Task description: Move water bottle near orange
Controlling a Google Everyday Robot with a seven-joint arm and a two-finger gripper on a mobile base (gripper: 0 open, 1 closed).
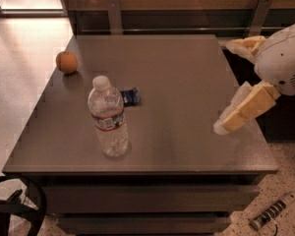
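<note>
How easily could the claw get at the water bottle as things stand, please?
Probably yes: the claw hangs open over the right edge of the table, and nothing stands between it and the upright water bottle. The small dark wrapper lies behind the bottle, off that path.

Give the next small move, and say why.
Probably sweep the gripper left toward the water bottle: it hangs at the right edge of the table, jaws open and empty, while the bottle stands upright, apart from the orange.
</note>
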